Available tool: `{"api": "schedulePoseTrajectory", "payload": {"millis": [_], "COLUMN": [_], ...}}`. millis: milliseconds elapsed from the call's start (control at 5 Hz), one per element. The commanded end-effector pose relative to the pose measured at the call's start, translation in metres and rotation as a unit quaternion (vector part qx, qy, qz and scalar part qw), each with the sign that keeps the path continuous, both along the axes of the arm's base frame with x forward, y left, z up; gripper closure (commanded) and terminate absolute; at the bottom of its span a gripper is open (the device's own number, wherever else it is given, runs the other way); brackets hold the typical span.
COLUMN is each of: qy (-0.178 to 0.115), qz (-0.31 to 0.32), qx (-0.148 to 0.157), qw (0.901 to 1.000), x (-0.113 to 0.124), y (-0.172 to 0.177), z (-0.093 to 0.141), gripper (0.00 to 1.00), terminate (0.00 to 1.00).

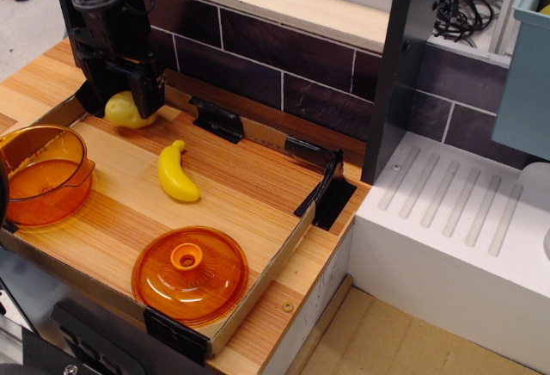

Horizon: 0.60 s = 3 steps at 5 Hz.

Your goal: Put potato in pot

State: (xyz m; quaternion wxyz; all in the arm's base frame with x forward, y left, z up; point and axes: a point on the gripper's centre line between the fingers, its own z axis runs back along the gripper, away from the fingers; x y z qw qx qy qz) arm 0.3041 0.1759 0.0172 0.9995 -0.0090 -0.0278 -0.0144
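The pale-yellow potato (125, 113) lies at the back left corner of the wooden tray (241, 177). My black gripper (121, 98) has come down over it, open, with one finger on each side; the right finger (149, 93) covers part of the potato. I cannot tell if the fingers touch it. The translucent orange pot (39, 174) stands upright and empty at the tray's left edge, in front of and to the left of the potato.
A yellow banana (176, 173) lies mid-tray. A flat orange lid with a knob (189, 273) sits at the front edge. Black clips (215, 119) line the tray's back rim below a dark tiled wall. A white ribbed drainer (455, 203) is at the right.
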Motion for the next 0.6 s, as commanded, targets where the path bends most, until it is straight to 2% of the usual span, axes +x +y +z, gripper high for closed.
{"api": "schedulePoseTrajectory", "payload": {"millis": [0, 200, 400], "qy": [-0.013, -0.019, -0.038], "qz": [0.029, 0.039, 0.065], "qx": [-0.010, -0.021, -0.021], "qw": [0.9994, 0.9988, 0.9970], "x": [0.016, 0.016, 0.015], "y": [0.009, 0.012, 0.012], "z": [0.011, 0.022, 0.042], "gripper": [1.00, 1.00, 1.00], "terminate": [0.00, 0.00, 0.00]}}
